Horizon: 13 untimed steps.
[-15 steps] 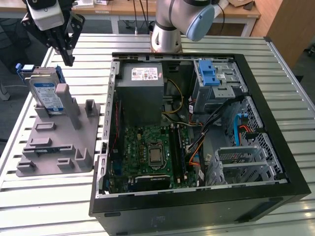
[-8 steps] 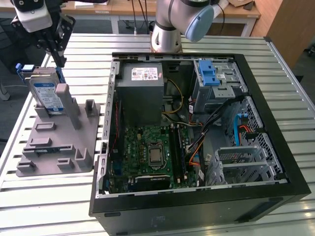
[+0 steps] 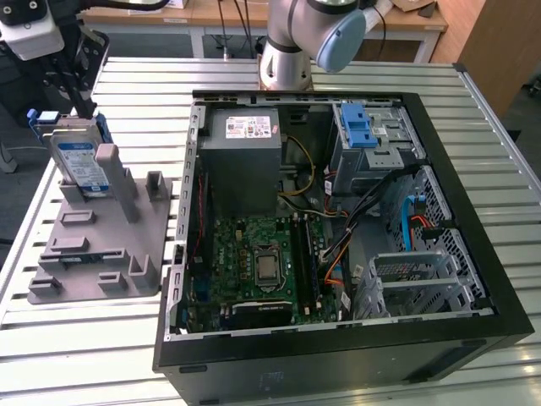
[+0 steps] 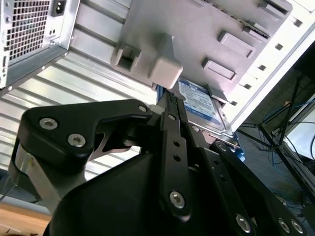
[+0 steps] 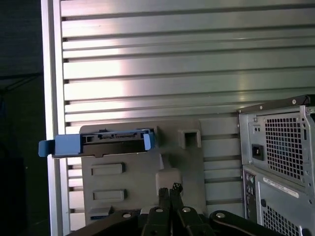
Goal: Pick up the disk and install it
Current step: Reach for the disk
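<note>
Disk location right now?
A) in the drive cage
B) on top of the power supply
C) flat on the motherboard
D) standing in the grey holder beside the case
D: the disk stands tilted in the grey holder on the table, outside the computer case.

You are in a robot lab or workshop.

You can see a robot arm (image 3: 287, 51) standing at the far side of a metal surface (image 3: 76, 355) made of long silver slats. An open computer (image 3: 321, 355) lies on it with its insides showing, next to a grey plastic holder (image 3: 84, 262) for parts. Behind the arm is a wooden desk (image 3: 152, 15), and in the second wrist view loose wires (image 4: 288, 125) run past the surface's edge.
</note>
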Tool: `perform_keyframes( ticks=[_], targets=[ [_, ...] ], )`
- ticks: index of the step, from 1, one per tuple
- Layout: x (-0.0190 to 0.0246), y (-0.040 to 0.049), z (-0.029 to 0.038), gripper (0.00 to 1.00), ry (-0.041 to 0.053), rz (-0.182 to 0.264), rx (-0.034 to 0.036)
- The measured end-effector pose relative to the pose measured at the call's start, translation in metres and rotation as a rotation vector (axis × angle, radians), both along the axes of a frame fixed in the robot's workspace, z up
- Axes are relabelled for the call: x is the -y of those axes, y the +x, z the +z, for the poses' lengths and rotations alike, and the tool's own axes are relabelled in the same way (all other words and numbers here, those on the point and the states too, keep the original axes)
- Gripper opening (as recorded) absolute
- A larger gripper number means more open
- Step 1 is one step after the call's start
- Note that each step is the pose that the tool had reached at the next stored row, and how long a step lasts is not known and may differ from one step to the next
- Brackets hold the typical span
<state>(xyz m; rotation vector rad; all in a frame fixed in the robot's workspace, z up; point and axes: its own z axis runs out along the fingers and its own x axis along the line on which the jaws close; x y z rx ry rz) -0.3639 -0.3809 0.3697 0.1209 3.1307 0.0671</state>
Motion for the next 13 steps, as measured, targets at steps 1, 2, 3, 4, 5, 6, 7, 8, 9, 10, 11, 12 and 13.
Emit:
perform_keyframes(
  ticks=[1,2,3,4,5,6,7,8,9,10,11,12,13],
  targets=[
    [0.0,-0.0021,-0.0003,0.15,0.0001,0.0,-0.0001],
    [0.0,-0.0031,-0.0004,0.15,0.0001,0.0,-0.0001],
    [0.0,-0.0031,-0.0004,0.15,0.0,0.0,-0.0001],
    [0.0,-0.0031,-0.0004,0.15,0.0,0.0,-0.0001],
    [0.0,-0.0031,-0.0004,0.15,0.0,0.0,-0.0001],
    [0.0,-0.0032,-0.0004,0.15,0.0,0.0,-0.0002],
    [0.0,-0.0047,-0.0003,0.15,0.0,0.0,-0.0004],
    [0.0,-0.0082,-0.0005,0.15,0.0001,-0.001,-0.0002],
    [-0.0001,-0.012,-0.0008,0.15,0.0,-0.002,-0.0002],
    [-0.0004,-0.0159,-0.0013,0.15,-0.0002,-0.002,-0.0002],
    [-0.0012,-0.0196,-0.0022,0.15,-0.0009,-0.002,-0.0002],
    [-0.0024,-0.0234,-0.0033,0.15,-0.0021,-0.002,-0.0002],
    [-0.0037,-0.027,-0.0045,0.15,-0.0037,-0.002,-0.0003]
  ],
)
